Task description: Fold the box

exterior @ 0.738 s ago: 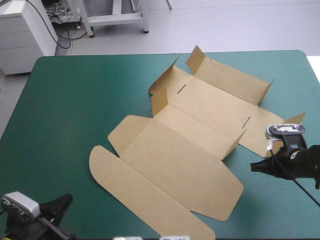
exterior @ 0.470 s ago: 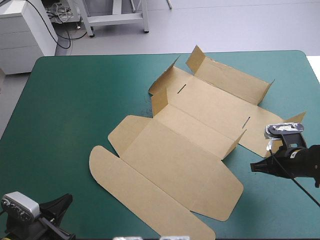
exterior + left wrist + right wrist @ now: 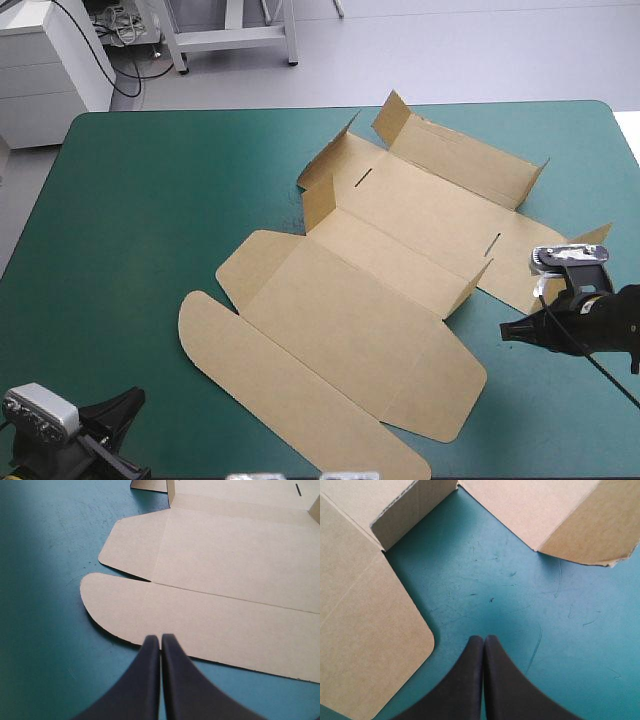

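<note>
spread almost flat across the middle of the teal-green table [image 3: 150, 200]: the box [image 3: 370, 300], a cut sheet of brown board, set at a slant to the table's edges. at its far end, a long wall [image 3: 470, 160] raised, with a short flap half up at each end. nearer, two small side flaps standing, the left flap [image 3: 318, 205] and the right flap [image 3: 470, 287], with two thin slots cut in the panel beyond them. toward the near edge, a broad flat panel with clipped, rounded corners, then a rounded tongue [image 3: 280, 390] lying flat and reaching nearly to the table's near edge.

left gripper [image 3: 160, 637]: black fingers pressed together into one point, nothing held. low over bare cover by the table's near left corner, aimed across the tongue toward the broad panel, near the tongue's rounded end but apart from it.

right gripper [image 3: 483, 638]: likewise closed to a point, nothing between the fingers. over bare cover at the box's right side, facing the notch in the sheet: rounded panel corner to one side, raised right flap at the notch's end, a slightly lifted panel corner to the other side. near the board, not touching it.
</note>
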Robot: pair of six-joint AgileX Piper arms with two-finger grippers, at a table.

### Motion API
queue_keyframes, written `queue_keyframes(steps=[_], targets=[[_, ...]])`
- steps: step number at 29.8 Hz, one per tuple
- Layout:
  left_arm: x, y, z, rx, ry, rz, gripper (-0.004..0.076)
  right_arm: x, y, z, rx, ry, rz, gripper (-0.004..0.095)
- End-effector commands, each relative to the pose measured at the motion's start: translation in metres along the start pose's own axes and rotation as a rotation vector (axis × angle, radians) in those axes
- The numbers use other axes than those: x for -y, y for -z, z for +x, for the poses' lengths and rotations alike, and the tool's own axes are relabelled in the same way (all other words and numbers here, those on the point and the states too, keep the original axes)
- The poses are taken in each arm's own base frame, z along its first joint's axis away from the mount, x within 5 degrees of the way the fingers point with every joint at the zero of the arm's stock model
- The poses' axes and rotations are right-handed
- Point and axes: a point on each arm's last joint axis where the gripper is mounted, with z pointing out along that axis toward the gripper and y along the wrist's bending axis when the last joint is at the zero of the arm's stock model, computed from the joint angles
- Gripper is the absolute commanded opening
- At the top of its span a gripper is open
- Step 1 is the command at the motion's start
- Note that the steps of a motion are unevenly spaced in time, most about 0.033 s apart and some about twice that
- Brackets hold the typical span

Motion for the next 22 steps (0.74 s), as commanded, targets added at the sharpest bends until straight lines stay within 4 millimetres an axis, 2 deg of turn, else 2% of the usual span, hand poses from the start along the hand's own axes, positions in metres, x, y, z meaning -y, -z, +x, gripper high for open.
queue_keyframes(steps=[1,6,11,17,22], targets=[[0.001,0.003,-0.013,0.078,0.007,0.008,-0.0008,-0.001,0.014,-0.016,0.028,-0.015,-0.009,-0.0016],[0.001,0.003,-0.013,0.078,0.007,0.008,-0.0008,-0.001,0.028,-0.04,0.09,-0.053,-0.027,-0.0016],[0.001,0.003,-0.013,0.078,0.007,0.008,-0.0008,-0.006,0.052,-0.067,0.193,-0.064,-0.08,-0.0016],[0.001,0.003,-0.013,0.078,0.007,0.008,-0.0008,-0.009,0.077,-0.089,0.287,-0.114,-0.112,-0.0016],[0.001,0.003,-0.013,0.078,0.007,0.008,-0.0008,-0.02,0.067,-0.1,0.256,-0.098,-0.179,-0.0015]])
